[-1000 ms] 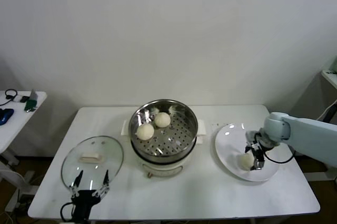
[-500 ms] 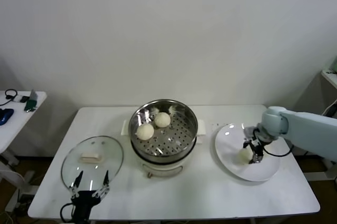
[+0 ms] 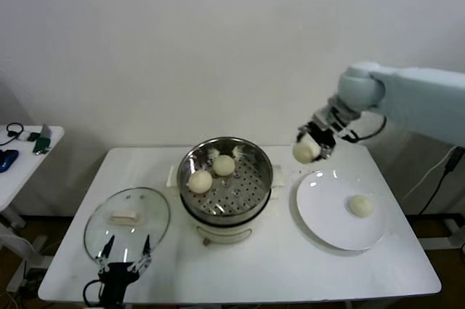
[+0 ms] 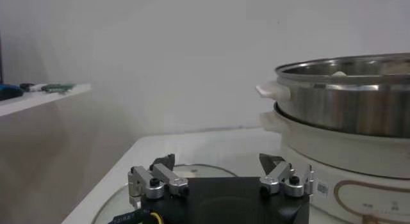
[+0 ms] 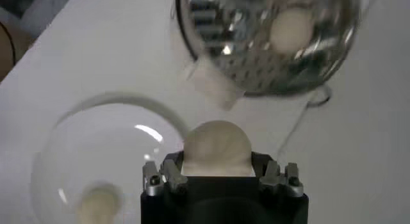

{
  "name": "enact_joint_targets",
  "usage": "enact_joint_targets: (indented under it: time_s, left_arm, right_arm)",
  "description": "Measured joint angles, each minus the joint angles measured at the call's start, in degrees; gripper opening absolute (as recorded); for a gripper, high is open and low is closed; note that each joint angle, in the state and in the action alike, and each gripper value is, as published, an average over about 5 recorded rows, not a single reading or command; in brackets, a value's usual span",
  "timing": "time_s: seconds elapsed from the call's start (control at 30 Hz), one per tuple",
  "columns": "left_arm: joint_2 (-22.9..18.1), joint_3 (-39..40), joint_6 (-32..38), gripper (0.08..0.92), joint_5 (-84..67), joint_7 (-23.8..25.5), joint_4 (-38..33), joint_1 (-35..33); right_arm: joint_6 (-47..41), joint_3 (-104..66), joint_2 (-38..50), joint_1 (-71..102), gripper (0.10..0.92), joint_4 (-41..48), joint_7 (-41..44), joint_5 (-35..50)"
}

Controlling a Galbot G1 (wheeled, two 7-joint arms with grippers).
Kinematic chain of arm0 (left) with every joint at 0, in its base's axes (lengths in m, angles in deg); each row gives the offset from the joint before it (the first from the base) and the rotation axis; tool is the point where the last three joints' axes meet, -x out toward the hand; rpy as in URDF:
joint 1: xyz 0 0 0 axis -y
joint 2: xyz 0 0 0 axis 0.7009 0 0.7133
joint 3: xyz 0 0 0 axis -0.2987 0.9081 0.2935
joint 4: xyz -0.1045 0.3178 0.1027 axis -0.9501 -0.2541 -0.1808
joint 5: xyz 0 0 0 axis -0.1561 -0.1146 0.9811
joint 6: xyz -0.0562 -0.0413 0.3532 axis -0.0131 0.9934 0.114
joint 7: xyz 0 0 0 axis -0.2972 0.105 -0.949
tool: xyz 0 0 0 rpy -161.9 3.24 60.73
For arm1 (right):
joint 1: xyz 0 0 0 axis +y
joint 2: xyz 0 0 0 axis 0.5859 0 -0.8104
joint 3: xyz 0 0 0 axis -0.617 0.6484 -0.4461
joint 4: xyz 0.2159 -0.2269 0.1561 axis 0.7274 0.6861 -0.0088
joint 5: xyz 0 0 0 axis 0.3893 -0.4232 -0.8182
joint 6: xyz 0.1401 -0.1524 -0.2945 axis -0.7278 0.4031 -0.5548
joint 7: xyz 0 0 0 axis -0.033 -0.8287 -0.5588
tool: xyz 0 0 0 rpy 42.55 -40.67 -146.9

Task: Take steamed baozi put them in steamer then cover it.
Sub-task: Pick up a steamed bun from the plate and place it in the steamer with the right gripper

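Left gripper [image 3: 124, 256]: my pincer parked wide at the table's near edge, by the clear glass lid [image 3: 127, 222].
Shiny steel steamer basket [image 3: 226, 175]: two cream-white buns [image 3: 200, 180] inside.
Right gripper [image 3: 312, 145]: my pincer clamps a third bun [image 3: 306, 151] aloft, between steamer and flat white plate [image 3: 330, 213].
Plate: one bun [image 3: 360, 205] lies there.

no legible text, labels, brands or numbers, faint markings on steamer [image 4: 346, 126] base unreadable

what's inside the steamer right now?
Two baozi sit on the perforated floor of the steamer, toward its left and rear. The near rim hides the floor just behind it. A third is held in the right gripper in the air; a fourth rests on the plate.
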Motion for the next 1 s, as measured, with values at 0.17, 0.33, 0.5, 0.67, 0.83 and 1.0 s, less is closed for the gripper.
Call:
enact_joint_targets:
  time_s: [0.17, 0.33, 0.5, 0.67, 0.83, 1.0]
  left_arm:
    - [-0.1, -0.5, 0.0, 0.823, 0.0, 0.0, -0.5, 0.2]
    - [-0.1, -0.8, -0.2, 0.823, -0.1, 0.0, -1.0, 0.5]
    - [-0.2, -1.0, -0.3, 0.823, -0.2, 0.1, -1.4, 0.6]
    - [-0.1, -1.0, -0.3, 0.823, -0.2, 0.1, -1.5, 0.6]
    - [-0.1, -1.0, -0.1, 0.823, -0.2, 0.1, -1.4, 0.5]
    - [0.1, -0.9, 0.0, 0.823, -0.2, 0.1, -1.2, 0.3]
  right_arm:
    - [3.0, -1.5, -6.4, -1.0, 0.689, -3.8, -0.7, -2.6]
    - [5.3, -1.8, -12.9, 1.2, 0.687, -5.2, -1.6, -6.3]
    - [6.9, -1.3, -18.6, 4.6, 0.687, -4.7, -2.0, -10.2]
    - [7.7, -0.3, -22.7, 8.1, 0.687, -2.7, -2.2, -13.6]
    - [8.4, 0.4, -25.2, 11.2, 0.687, -0.2, -2.3, -16.3]
    - [8.7, 0.7, -26.7, 13.7, 0.689, 2.1, -2.5, -18.0]
